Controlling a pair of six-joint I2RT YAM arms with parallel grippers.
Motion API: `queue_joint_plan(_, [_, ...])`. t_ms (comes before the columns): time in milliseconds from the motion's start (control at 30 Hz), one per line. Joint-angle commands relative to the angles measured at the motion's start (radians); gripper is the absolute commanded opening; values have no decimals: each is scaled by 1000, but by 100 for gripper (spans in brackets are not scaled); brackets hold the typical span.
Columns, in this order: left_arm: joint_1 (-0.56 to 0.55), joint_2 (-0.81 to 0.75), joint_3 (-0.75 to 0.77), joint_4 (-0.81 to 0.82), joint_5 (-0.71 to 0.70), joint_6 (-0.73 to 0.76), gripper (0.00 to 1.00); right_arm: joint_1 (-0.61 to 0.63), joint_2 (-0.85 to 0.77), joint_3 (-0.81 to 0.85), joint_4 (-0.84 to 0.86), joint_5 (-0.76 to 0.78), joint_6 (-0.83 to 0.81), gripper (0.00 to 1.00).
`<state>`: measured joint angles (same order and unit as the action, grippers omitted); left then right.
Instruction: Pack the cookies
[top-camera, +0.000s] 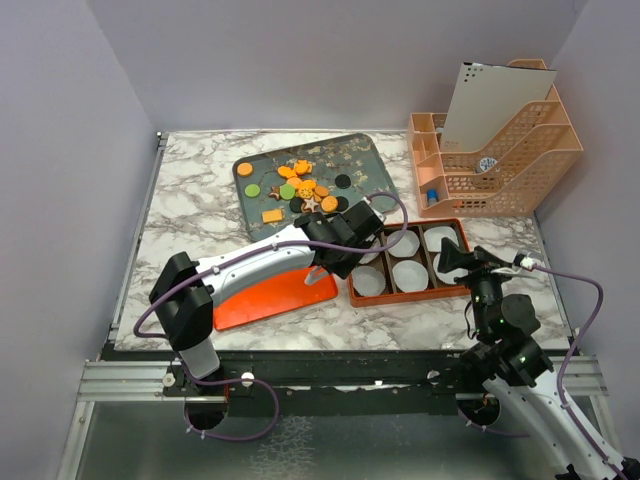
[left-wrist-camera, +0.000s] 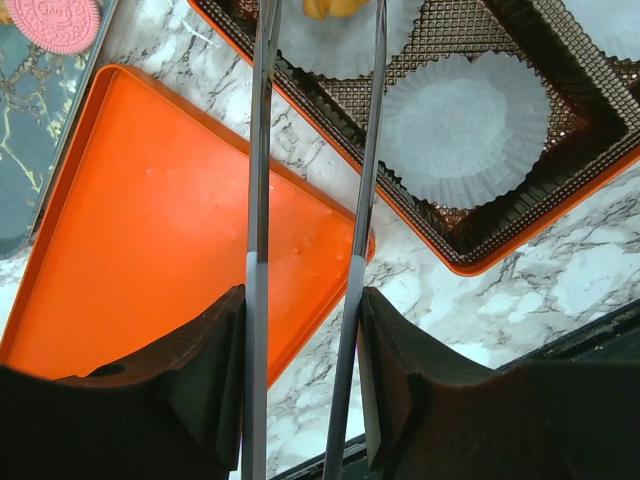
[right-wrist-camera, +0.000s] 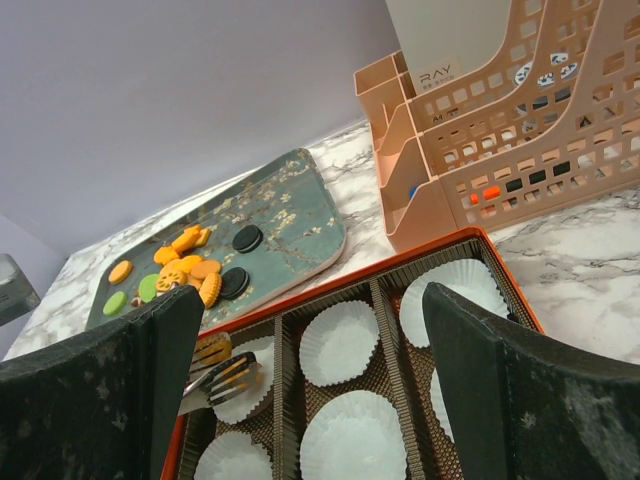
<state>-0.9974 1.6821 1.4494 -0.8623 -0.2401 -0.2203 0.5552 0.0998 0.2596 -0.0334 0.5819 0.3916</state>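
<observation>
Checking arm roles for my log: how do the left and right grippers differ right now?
The left gripper is shut on metal tongs; the right gripper is open and empty. The left reaches over the orange box; the right hangs at its right end. Both are by the box.

Soft, even light is falling from overhead, leaving only faint shadows. The flat orange tray (left-wrist-camera: 150, 230) is showing a pale sheen; the tweezers (left-wrist-camera: 262, 150) are glinting. The right gripper (right-wrist-camera: 312, 292) is looming dark and blurred at seven and five o'clock.
</observation>
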Motion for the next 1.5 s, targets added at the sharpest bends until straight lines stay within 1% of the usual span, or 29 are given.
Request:
queue_joint_plan(0, [-9, 16, 40, 1, -45, 6, 22, -2, 6, 1, -21, 25, 4, 100])
queue_joint_plan(300, [-12, 13, 39, -3, -42, 5, 42, -2, 6, 1, -19, 27, 4, 100])
queue_joint_plan(500, [-12, 13, 44, -2, -34, 9, 51, -2, 6, 1, -21, 28, 4, 100])
queue_joint_plan(667, [-14, 4, 49, -3, -31, 9, 56, -3, 6, 1, -23, 29, 4, 100])
queue_joint_plan(867, [-12, -23, 54, -3, -39, 8, 55, -3, 6, 1, -23, 29, 4, 100])
queue_joint_plan(1200, [3, -121, 72, -23, -114, 15, 46, -3, 8, 1, -23, 28, 4, 100])
queue_joint_plan(1333, [46, -166, 58, -38, -123, 15, 45, -2, 6, 3, -26, 27, 4, 100])
queue_joint_plan(1467, [121, -215, 24, -48, -123, 12, 45, -2, 6, 3, -26, 27, 6, 100])
